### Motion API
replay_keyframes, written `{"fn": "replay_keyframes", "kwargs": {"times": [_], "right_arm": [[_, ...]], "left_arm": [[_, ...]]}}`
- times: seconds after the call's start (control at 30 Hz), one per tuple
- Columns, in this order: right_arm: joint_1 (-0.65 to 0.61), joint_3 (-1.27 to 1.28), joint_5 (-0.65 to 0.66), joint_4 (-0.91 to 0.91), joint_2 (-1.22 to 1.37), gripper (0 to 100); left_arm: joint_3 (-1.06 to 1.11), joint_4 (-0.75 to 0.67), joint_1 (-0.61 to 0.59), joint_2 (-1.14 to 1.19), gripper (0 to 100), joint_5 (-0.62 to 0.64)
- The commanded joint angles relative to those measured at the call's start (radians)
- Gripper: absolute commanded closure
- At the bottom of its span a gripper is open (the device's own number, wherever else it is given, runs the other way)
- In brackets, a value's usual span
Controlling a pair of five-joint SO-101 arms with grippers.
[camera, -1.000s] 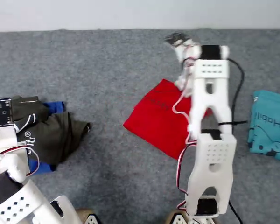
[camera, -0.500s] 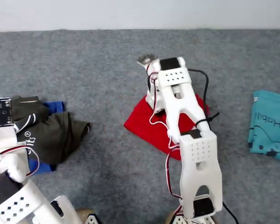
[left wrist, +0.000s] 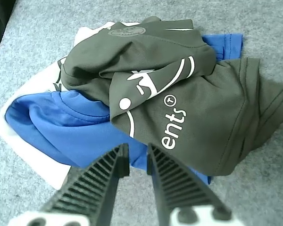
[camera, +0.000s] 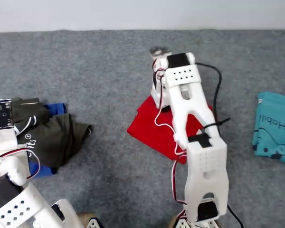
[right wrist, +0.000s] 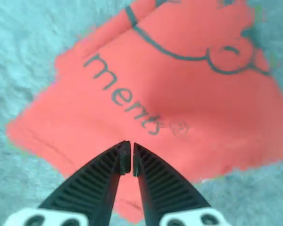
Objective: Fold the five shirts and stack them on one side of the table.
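Shirts lie in 3 places on the grey felt table (camera: 85, 61).

The red shirt (right wrist: 179, 84) is laid flat at mid-table under the right gripper (right wrist: 127, 162), which is pinched closed on nothing, probably readied for a fold. The olive shirt (left wrist: 198, 117), blue shirt (left wrist: 70, 122) and white shirt (left wrist: 19, 136) are heaped below the left gripper (left wrist: 137, 162), narrowly parted and empty. The teal shirt (camera: 273, 128) is kept aside; a pale wall (camera: 133, 14) is seen behind.

High view: fixed above my two arms, looking down over the whole grey surface (camera: 109, 61).
Left wrist view: mounted on my left arm, looking past my left hand (left wrist: 137, 162), close over the dark shirt (left wrist: 188, 103).
Right wrist view: looking past my right hand (right wrist: 127, 157), closer still, over the red shirt (right wrist: 179, 84).
Shared: both shirts also lie in the high view.
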Motion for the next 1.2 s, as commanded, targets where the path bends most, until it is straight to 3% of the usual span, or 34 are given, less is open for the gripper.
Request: {"fn": "replay_keyframes", "kwargs": {"times": [0.0,0.33,0.53,0.77,1.17], "right_arm": [[0.012,0.044,-0.063,0.042,-0.165,99.0],[0.045,0.367,-0.25,0.036,-0.444,99.0],[0.048,0.479,-0.321,0.027,-0.44,98.0],[0.048,0.565,-0.611,-0.176,-0.426,66.8],[0.088,0.763,-0.736,-0.519,-0.424,64.5]], "left_arm": [[-0.002,0.005,-0.002,-0.011,92,-0.011],[-0.002,0.005,-0.002,-0.009,92,-0.012],[-0.002,0.005,-0.002,-0.003,92,-0.012],[0.047,-0.005,-0.002,-0.003,92,-0.014],[0.074,-0.021,-0.002,-0.009,92,-0.038]]}}
